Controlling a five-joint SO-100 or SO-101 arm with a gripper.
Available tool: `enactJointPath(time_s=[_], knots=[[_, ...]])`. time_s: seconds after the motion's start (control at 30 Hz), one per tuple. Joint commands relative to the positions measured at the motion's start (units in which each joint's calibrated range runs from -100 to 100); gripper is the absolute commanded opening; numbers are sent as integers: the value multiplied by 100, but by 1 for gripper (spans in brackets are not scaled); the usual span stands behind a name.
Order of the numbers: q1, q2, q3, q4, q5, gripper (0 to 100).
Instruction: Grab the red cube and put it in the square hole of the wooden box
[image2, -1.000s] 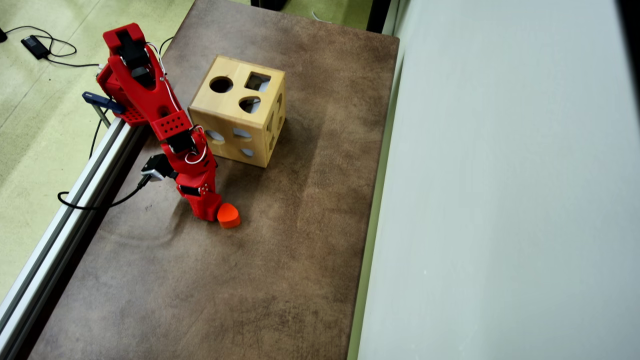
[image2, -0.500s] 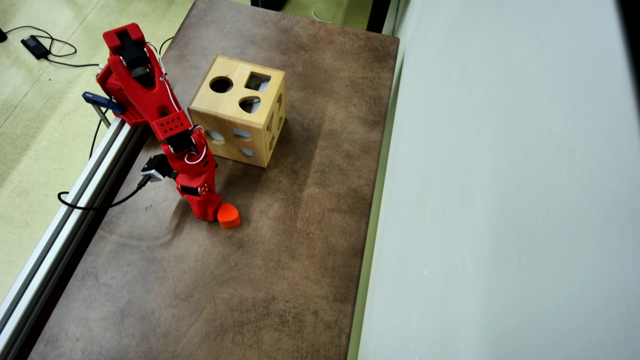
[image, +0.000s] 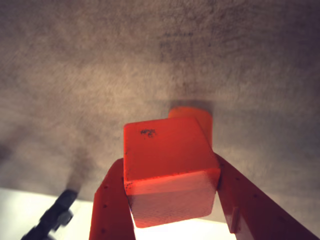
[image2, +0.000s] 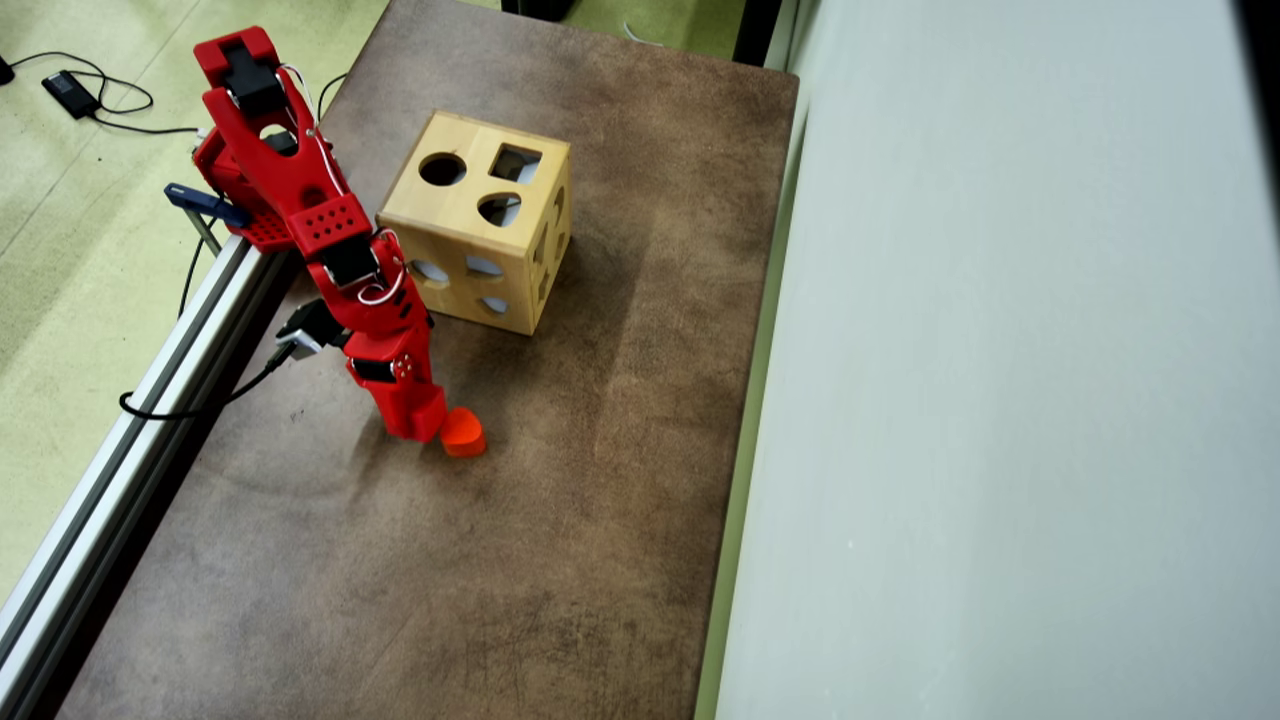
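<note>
The red cube (image: 167, 160) fills the middle of the wrist view, clamped between my two red fingers (image: 111, 205). My gripper (image: 169, 164) is shut on it, just above the brown table. In the overhead view my gripper (image2: 422, 422) points down and covers the cube. An orange-red rounded heart-like block (image2: 463, 432) lies right beside the gripper; its top (image: 197, 114) shows just behind the cube. The wooden box (image2: 440, 218) stands further up the table. The square hole (image2: 515, 163) is on its top face, next to a round hole and a heart hole.
The brown tabletop (image2: 560, 480) stretches to the right and below the gripper. A metal rail (image2: 130, 460) runs along the table's left edge, with a black cable (image2: 190, 408) beside it. A pale wall panel (image2: 1000, 400) borders the right side.
The arm's upper links have tilted back toward the top of the overhead view. The gripper has shifted slightly, still shut, and stays beside the heart-like block.
</note>
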Motion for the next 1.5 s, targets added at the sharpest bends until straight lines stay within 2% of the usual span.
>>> enactJointPath(time_s=[0.0, 0.43, 0.77, 0.97, 1.13, 1.47], knots=[[-49, -521, -118, 560, 39, 2], [-524, -2109, -118, 1694, 313, 2], [-524, -3281, -145, 2305, 435, 2], [-561, -3816, -860, 2852, 435, 2], [-1118, -3867, -1504, 3238, 493, 2], [-2545, -3884, -2265, 3375, 1026, 2]])
